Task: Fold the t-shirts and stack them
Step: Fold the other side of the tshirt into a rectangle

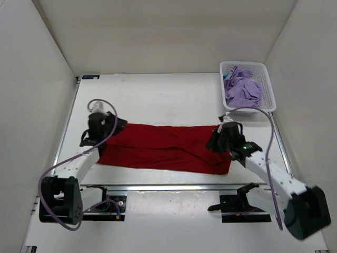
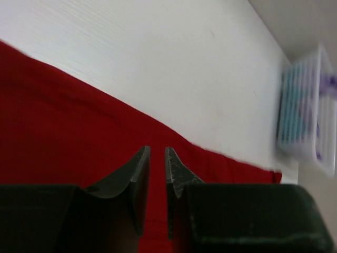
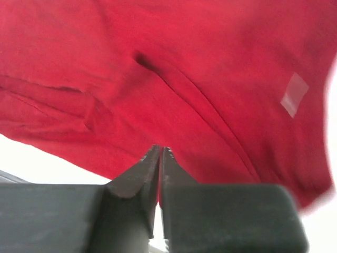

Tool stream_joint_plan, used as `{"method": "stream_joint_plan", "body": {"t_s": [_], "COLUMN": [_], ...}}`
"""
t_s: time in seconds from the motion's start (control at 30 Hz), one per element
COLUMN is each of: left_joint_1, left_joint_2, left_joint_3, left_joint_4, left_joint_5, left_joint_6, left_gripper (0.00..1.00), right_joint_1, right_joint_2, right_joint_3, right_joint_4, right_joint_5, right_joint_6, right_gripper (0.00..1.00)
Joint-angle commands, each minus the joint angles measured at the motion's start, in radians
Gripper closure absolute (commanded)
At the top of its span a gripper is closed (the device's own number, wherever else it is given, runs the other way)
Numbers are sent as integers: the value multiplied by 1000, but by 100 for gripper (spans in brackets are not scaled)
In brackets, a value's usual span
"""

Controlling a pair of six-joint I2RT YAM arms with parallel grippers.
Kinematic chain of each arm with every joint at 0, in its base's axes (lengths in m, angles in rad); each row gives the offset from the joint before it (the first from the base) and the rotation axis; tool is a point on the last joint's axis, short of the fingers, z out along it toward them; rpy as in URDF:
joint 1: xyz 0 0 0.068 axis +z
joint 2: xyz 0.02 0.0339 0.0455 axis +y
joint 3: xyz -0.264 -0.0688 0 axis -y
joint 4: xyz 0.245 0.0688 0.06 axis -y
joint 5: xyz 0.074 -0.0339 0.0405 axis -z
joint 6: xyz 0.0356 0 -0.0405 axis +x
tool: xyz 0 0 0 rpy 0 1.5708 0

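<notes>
A deep red t-shirt (image 1: pixel 163 148) lies flat on the table as a long folded strip running left to right. My left gripper (image 1: pixel 118 126) hovers over its left end. In the left wrist view the left gripper (image 2: pixel 157 150) stands slightly open, and the red t-shirt (image 2: pixel 63 126) shows through the narrow gap. My right gripper (image 1: pixel 213 141) is over the strip's right end. In the right wrist view the right gripper (image 3: pixel 160 148) is shut, just above the creased red t-shirt (image 3: pixel 184 63), with nothing between its tips. A lavender t-shirt (image 1: pixel 243 89) lies crumpled in the basket.
A white mesh basket (image 1: pixel 267 79) stands at the back right corner, seen blurred as the basket (image 2: pixel 305 116) in the left wrist view. A pale square patch (image 3: pixel 294 95) shows on the red cloth. White walls enclose the table on three sides.
</notes>
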Motion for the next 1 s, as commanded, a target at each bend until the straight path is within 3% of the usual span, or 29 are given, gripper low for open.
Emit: {"method": "stream_joint_plan", "body": {"t_s": [0.0,0.03,0.17,0.27,0.4,0.5,0.57,0.77,0.97], "left_joint_1": [-229,-289,-399,-441,-443,-411,-395,-396,-403], "left_joint_2": [-6,0,20,11,-12,-38,-52,-42,-32], "left_joint_3": [-18,-32,-79,-131,-164,-171,-181,-193,-182], "left_joint_4": [38,57,95,135,143,146,146,173,175], "left_joint_5": [-59,-63,-22,10,21,29,29,37,35], "left_joint_6": [42,53,48,32,27,27,24,12,12], "left_gripper": [72,72,74,76,76,76,76,77,76], "right_joint_1": [43,21,29,26,16,15,20,70,162], "right_joint_2": [194,256,412,491,566,584,584,523,414], "right_joint_3": [69,96,170,193,205,194,205,162,150], "right_joint_4": [256,320,393,444,450,451,418,383,219], "right_joint_5": [-30,-118,-168,-172,-199,-194,-183,-137,-48], "right_joint_6": [-117,-136,-191,-197,-202,-203,-210,-173,-69], "right_gripper": [92,86,65,56,55,58,77,99,100]}}
